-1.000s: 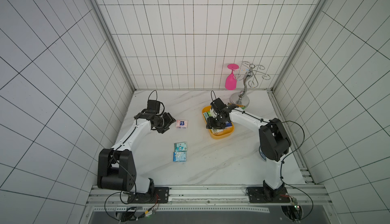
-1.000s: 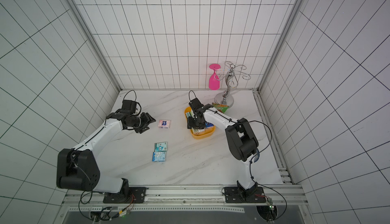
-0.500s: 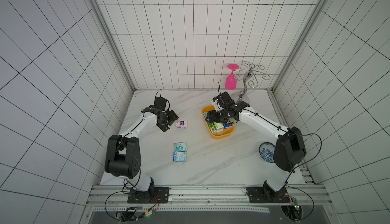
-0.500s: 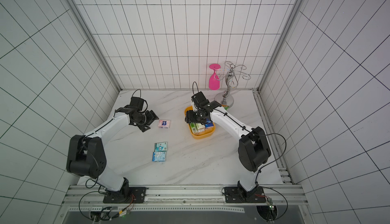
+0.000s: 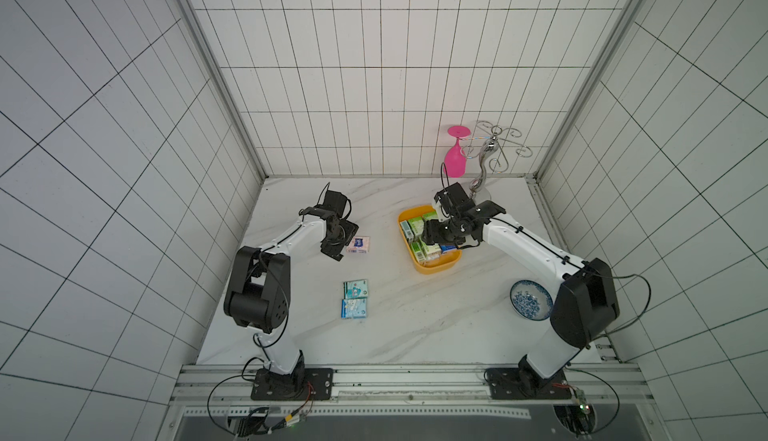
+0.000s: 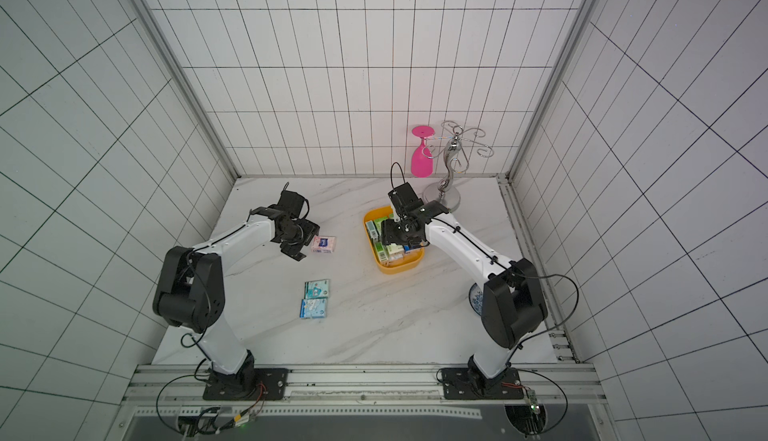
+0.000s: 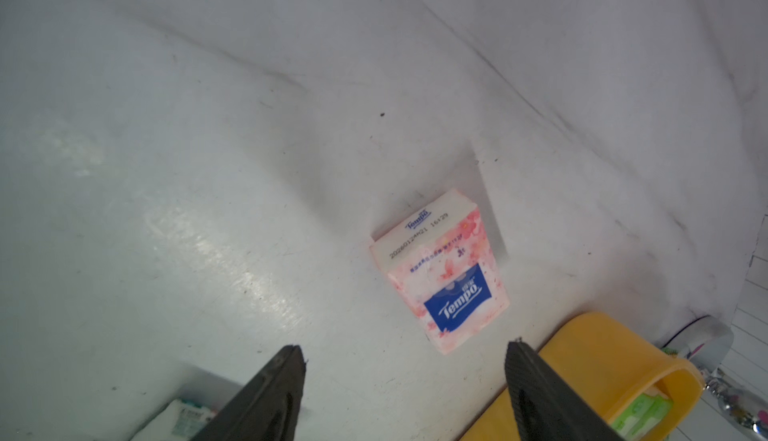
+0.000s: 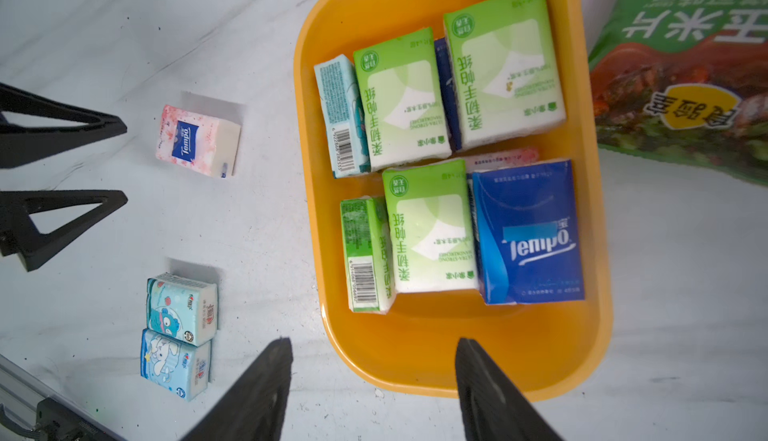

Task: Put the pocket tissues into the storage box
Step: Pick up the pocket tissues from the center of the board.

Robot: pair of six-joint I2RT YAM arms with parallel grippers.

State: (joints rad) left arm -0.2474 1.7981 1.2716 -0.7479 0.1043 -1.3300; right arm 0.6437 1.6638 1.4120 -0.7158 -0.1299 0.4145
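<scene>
Along the left half of the marble table (image 5: 415, 335) I have plenty of bare surface. The left gripper (image 7: 405, 360) hangs with its jaws spread and nothing between them, just beside the pink-white Tempo packet (image 7: 442, 270), which lies flat and untouched in the open, its printed date code toward the left side. In a top view the same packet (image 5: 359, 245) sits between my left arm and the storage box (image 5: 432, 270).

Nearer the front rail, two light teal cartoon packets (image 5: 355, 305) lie touching end to end, well apart from either arm.

The right gripper (image 8: 372, 347) hovers over the near rim of the yellow-orange box (image 8: 415, 355), jaws apart and empty. Inside, I count three pale green packets (image 8: 401, 100) with Chinese lettering lying face up, a dark blue Tempo packet (image 8: 528, 231), a teal one (image 8: 338, 114) and a green one (image 8: 365, 252) standing on edge with barcodes showing, plus slivers of a pink one and another dark blue one beneath. The near end of the box floor is bare.

Just beside the box's right wall a green-and-orange snack bag (image 8: 681, 64) crowds that side. A chrome cup stand (image 5: 484, 168) with a pink glass (image 5: 455, 160) hanging from it rises behind the box, and a blue-and-white bowl (image 5: 530, 299) sits by my right arm's elbow.
</scene>
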